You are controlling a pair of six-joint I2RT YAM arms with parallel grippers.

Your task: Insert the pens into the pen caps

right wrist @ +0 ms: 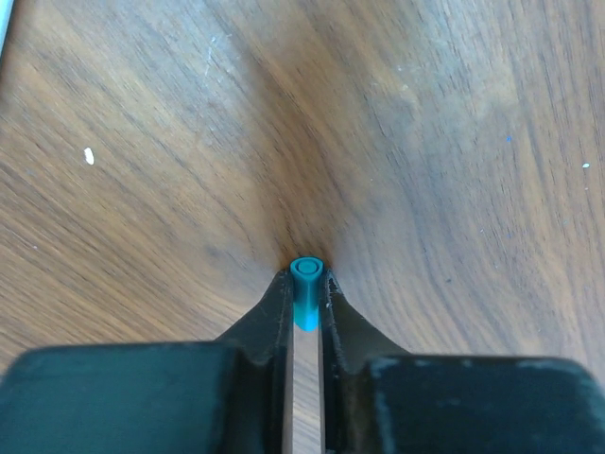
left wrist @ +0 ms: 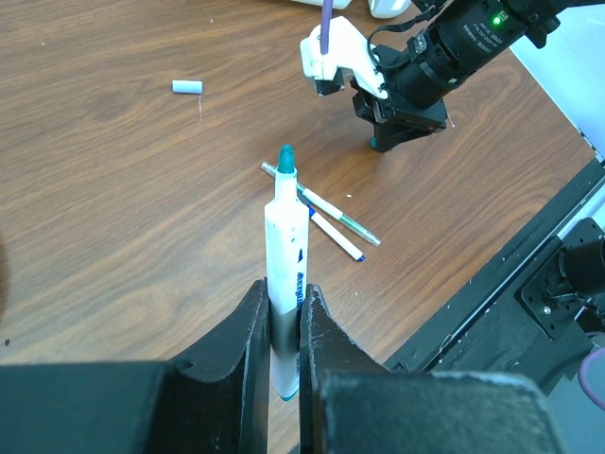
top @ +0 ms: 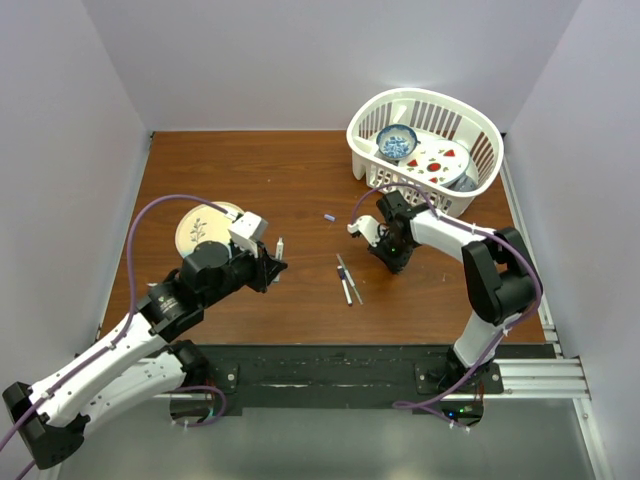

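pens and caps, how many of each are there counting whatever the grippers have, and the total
pens: 3, the teal-tipped pen in the left gripper, two loose pens crossing on the table
pen caps: 2, the teal cap in the right gripper, the lavender cap lying on the table
total: 5

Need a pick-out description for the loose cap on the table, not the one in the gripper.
Start at the white basket at the back right of the table; look left of its front edge to bare wood. The lavender cap lies there alone, beyond the two loose pens. It is a short stub, unlike those long thin pens.
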